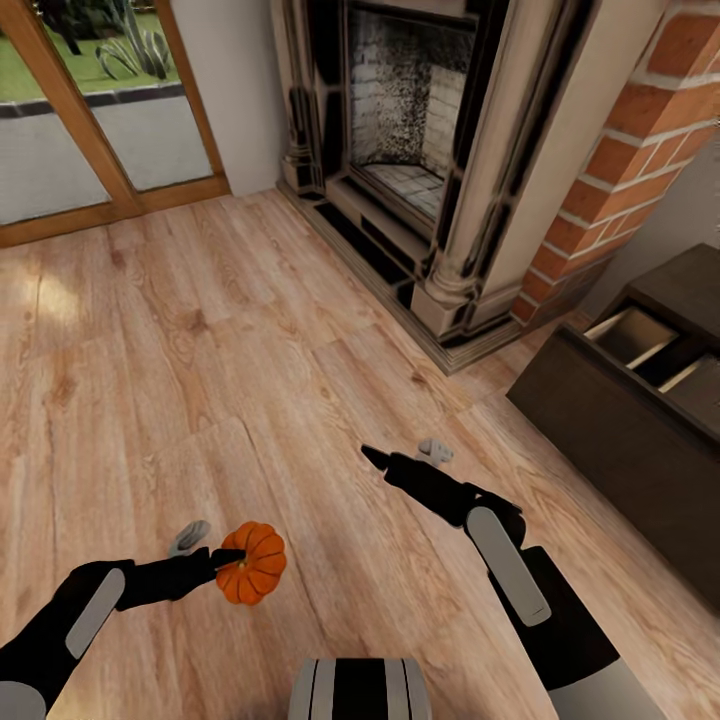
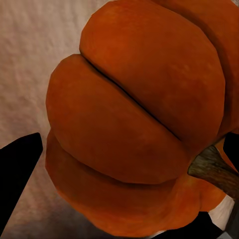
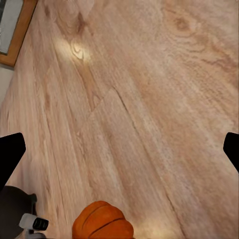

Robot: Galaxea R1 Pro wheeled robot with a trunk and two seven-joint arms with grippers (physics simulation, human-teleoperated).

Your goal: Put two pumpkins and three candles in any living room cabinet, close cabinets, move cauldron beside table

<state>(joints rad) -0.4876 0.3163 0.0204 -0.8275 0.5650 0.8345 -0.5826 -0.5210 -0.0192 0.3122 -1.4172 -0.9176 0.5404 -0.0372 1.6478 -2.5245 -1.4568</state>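
My left gripper (image 1: 226, 562) is shut on a small ribbed orange pumpkin (image 1: 252, 563), held just above the plank floor; the pumpkin (image 2: 134, 114) looms close in the left wrist view, with a black finger (image 2: 17, 172) beside it. A pale grey part of my own wrist shows just behind that gripper. My right gripper (image 1: 376, 458) hovers open and holds nothing, its fingers (image 3: 10, 154) spread wide over bare floor, the pumpkin (image 3: 102, 223) at that view's edge. Another grey wrist part shows right beside it. The dark cabinet (image 1: 620, 440) stands at right with a drawer (image 1: 640, 345) pulled out.
An ornate stone fireplace (image 1: 430, 150) with red brick (image 1: 640, 150) beside it fills the back. A wood-framed glass door (image 1: 90, 120) is at the far left. Light wood floor (image 1: 200, 330) stretches between me and the fireplace.
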